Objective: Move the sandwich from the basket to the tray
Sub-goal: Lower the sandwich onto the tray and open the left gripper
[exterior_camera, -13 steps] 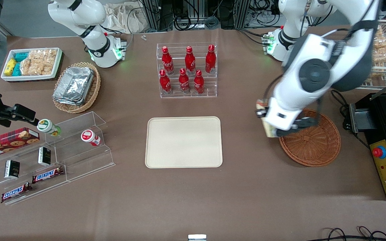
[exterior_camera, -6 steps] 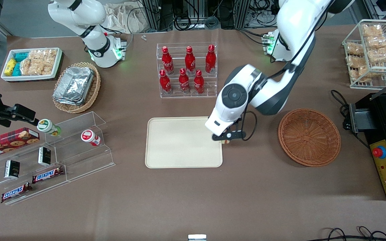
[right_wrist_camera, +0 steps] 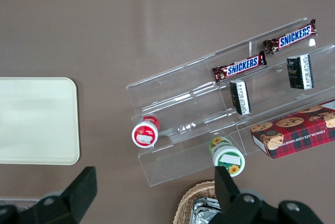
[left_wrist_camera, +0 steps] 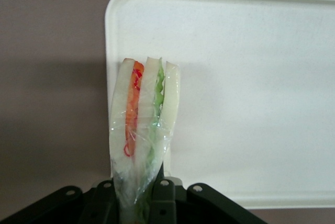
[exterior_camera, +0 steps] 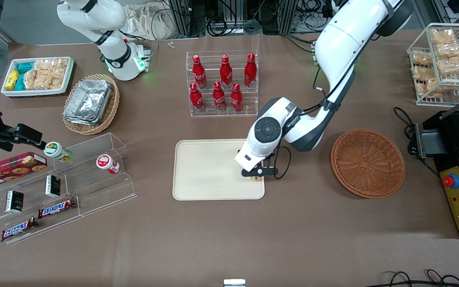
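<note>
Gripper (exterior_camera: 256, 173) clamps sandwich (left_wrist_camera: 142, 130) on edge above tray (exterior_camera: 209, 175) corner, right of frame centre; wedge's long axis points away from fingers.

Glossy, crinkled clear film wraps the sandwich (left_wrist_camera: 141, 130), pinched in the gripper (left_wrist_camera: 140, 195) with matt black fingers over the tray (exterior_camera: 205, 171). That tray's smooth, matt cream plastic; the basket (exterior_camera: 367, 163) is rough woven wicker.
</note>
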